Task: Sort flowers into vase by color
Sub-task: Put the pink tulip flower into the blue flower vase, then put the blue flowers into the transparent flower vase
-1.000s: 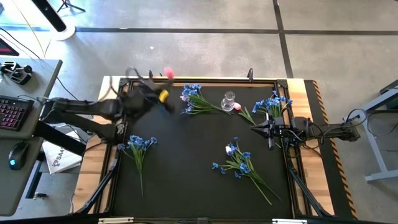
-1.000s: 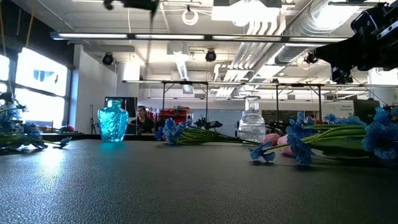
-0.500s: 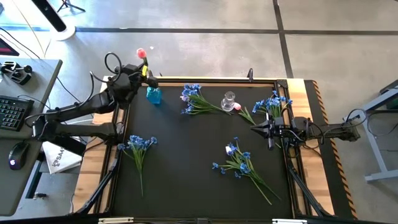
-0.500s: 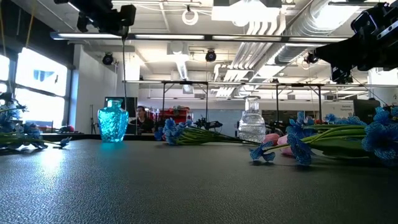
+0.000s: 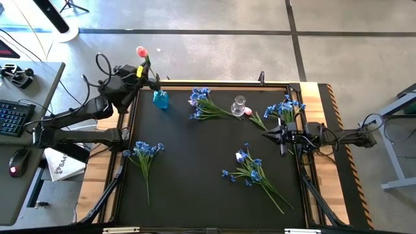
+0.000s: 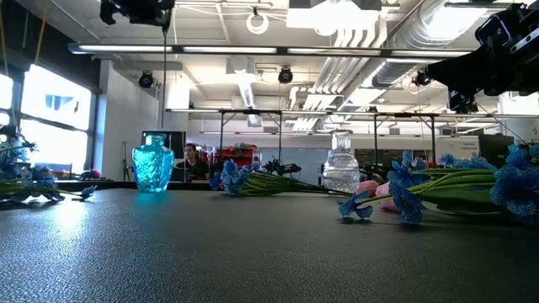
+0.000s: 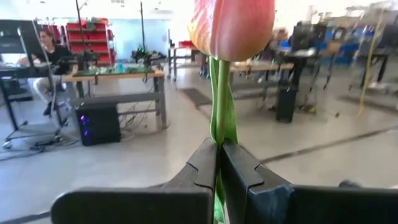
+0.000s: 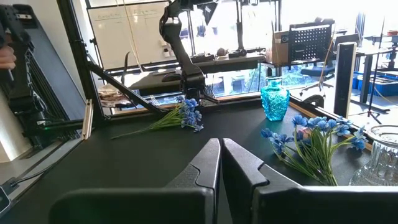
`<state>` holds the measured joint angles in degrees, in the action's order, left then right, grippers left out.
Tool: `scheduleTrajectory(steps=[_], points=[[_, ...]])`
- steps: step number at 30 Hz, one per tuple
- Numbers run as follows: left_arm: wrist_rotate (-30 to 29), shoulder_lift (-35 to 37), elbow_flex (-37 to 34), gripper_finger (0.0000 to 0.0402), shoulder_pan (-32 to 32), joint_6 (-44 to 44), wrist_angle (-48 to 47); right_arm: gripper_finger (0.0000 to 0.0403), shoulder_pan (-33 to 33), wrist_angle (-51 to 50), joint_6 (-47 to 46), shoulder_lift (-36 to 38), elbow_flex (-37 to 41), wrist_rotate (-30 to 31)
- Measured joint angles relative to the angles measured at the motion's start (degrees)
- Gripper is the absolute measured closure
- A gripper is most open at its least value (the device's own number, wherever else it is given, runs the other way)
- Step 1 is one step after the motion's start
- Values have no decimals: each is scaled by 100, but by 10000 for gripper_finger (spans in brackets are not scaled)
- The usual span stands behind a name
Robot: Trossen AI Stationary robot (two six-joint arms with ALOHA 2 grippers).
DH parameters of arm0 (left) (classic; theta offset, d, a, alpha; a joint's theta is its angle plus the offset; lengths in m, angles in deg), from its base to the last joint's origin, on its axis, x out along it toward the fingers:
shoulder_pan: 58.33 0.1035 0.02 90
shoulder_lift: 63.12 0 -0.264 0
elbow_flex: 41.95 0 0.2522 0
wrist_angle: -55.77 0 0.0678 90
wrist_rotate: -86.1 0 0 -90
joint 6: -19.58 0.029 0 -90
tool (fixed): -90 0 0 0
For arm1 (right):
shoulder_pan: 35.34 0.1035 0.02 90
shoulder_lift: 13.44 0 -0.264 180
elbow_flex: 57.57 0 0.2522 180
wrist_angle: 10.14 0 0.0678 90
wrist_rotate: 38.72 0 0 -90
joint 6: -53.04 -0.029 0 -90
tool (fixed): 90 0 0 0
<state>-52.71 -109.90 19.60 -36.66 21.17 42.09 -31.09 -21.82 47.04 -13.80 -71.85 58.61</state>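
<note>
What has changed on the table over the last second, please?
The left gripper, shut on the pink tulip, swung from above the blue vase toward the table's far left corner. The right gripper, clear vase and blue flower bunches stayed put.

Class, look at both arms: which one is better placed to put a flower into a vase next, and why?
Left. Its gripper is shut on a tulip, raised near the blue vase. The right gripper is shut, holds nothing, and waits at the table's right side.
</note>
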Motion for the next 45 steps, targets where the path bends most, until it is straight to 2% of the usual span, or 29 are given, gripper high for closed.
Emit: scheduleTrajectory(steps=[7,18,28,36,40,45], points=[[-145,-144,-2,401,95,-505,-910,389,2,-2,0,0,0,0],[-143,-421,-2,391,199,-925,-980,389,0,0,0,0,0,0],[-130,-258,-2,309,199,-999,-1112,389,2,0,0,0,0,0],[-59,40,381,237,288,-1387,-2282,389,2,0,0,0,0,-2],[297,131,734,220,313,-1428,-2680,389,0,-1,0,0,0,-1],[1015,189,1051,223,27,-1334,-2677,389,2,0,1,0,0,-1]])
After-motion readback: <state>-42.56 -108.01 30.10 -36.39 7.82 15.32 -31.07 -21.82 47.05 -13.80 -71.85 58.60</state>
